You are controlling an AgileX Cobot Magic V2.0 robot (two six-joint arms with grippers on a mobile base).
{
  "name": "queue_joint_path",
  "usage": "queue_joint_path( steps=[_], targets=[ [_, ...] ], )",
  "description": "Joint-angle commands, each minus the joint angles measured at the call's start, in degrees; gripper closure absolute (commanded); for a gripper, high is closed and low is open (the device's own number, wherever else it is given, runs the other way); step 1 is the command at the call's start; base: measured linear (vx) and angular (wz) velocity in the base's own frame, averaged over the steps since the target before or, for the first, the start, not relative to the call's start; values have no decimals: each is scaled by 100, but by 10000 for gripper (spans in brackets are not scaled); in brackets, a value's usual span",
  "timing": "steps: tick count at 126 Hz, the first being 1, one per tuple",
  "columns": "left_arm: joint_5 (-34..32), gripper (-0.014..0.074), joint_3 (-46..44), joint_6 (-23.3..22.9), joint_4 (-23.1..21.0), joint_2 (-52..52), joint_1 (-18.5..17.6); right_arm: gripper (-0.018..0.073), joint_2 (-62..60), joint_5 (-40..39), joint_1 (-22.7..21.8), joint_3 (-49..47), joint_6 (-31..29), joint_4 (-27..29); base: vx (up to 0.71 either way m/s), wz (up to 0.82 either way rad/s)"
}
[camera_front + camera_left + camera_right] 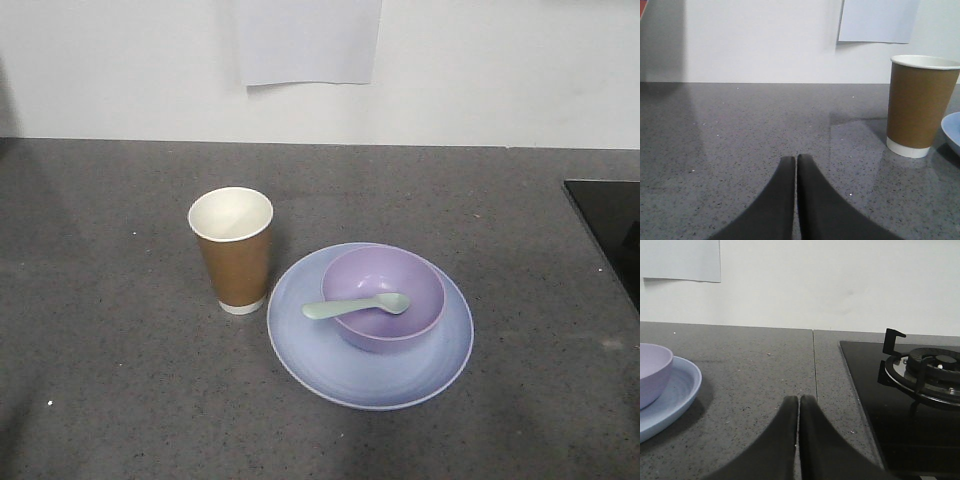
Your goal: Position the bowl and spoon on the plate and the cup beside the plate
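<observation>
A: Where does everything sit?

B: In the front view the plate (300, 335) lies right of centre on the grey surface (110, 330). The bowl (384, 297) stands on it, toward the plate's upper right. The spoon (356, 305) lies in the bowl, scoop inside, handle over the near-left rim pointing left, so its long axis runs nearly level across the frame. The cup (232, 250) stands upright and empty just left of the plate, apart from its rim by a thin gap.

A: And the claws?

B: Neither shows in the front view. The left claw (796, 159) is closed on nothing, fingers pressed together low over the surface; the cup is up and to the right in its frame, with the plate's edge beyond. The right claw (798, 399) is likewise closed and empty; plate and bowl sit at the left edge of its frame, a black hob (900, 390) at the right.

A: Which arm is nearer what?

B: Left for the cup, right for plate and bowl. I judge the arrangement already complete, so nothing seems to need grasping.
</observation>
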Motion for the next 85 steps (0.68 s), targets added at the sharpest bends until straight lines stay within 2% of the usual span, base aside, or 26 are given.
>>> queue_joint_path(
  steps=[1,23,85],
  targets=[
    [-384,604,62,-47,1,-93,8,561,-22,-470,6,40,-45,-68,0,0],
    [-384,604,62,-47,1,-93,8,561,-22,-470,6,40,16,86,0,0],
    [-384,604,62,-47,1,-93,8,561,-17,-470,6,40,16,86,0,0]
  ],
)
